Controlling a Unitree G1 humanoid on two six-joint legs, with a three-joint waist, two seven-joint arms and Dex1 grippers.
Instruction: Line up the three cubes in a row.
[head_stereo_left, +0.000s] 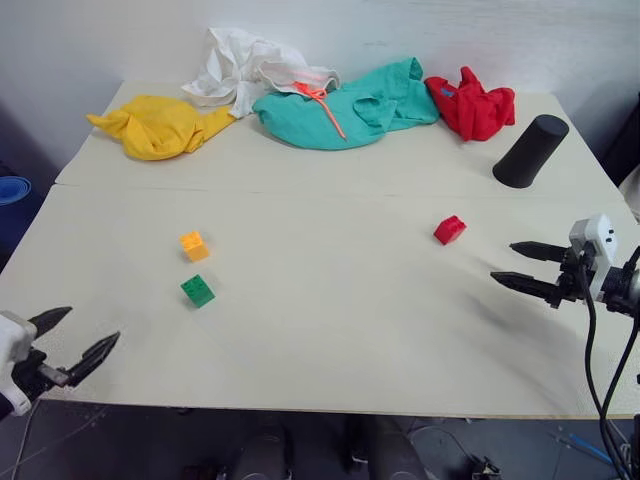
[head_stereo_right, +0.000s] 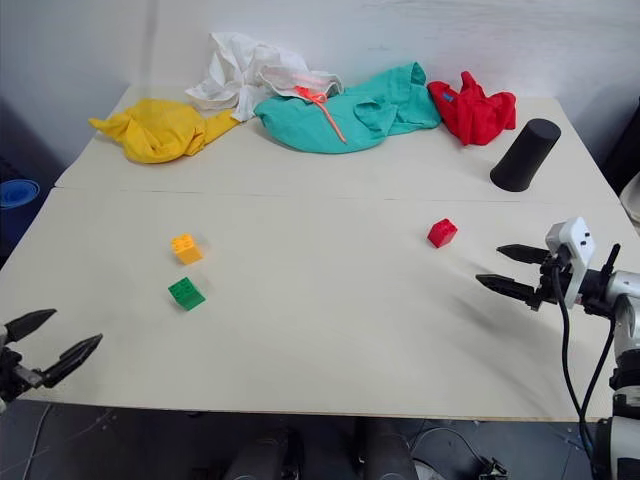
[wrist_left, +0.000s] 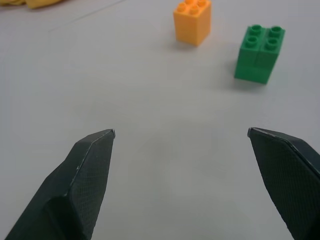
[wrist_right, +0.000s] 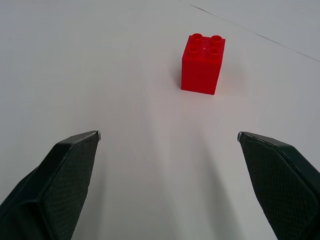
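Three studded cubes lie on the cream table (head_stereo_left: 330, 320). The orange-yellow cube (head_stereo_left: 194, 245) and the green cube (head_stereo_left: 198, 290) sit close together on the left half, the green one nearer the front edge. The red cube (head_stereo_left: 449, 229) lies alone on the right half. My left gripper (head_stereo_left: 78, 338) hovers open at the front left corner, pointing toward the green (wrist_left: 259, 54) and orange-yellow (wrist_left: 192, 21) cubes, well short of them. My right gripper (head_stereo_left: 518, 266) is open at the right edge, pointing left at the red cube (wrist_right: 202, 63), a short gap away. Nothing is held.
Along the table's back edge lie a yellow cloth (head_stereo_left: 160, 125), a white cloth (head_stereo_left: 245, 65), a teal cloth (head_stereo_left: 350, 105) and a red cloth (head_stereo_left: 472, 105). A black tapered cylinder (head_stereo_left: 530, 150) stands at the back right. A blue object (head_stereo_left: 12, 188) sits off the table's left side.
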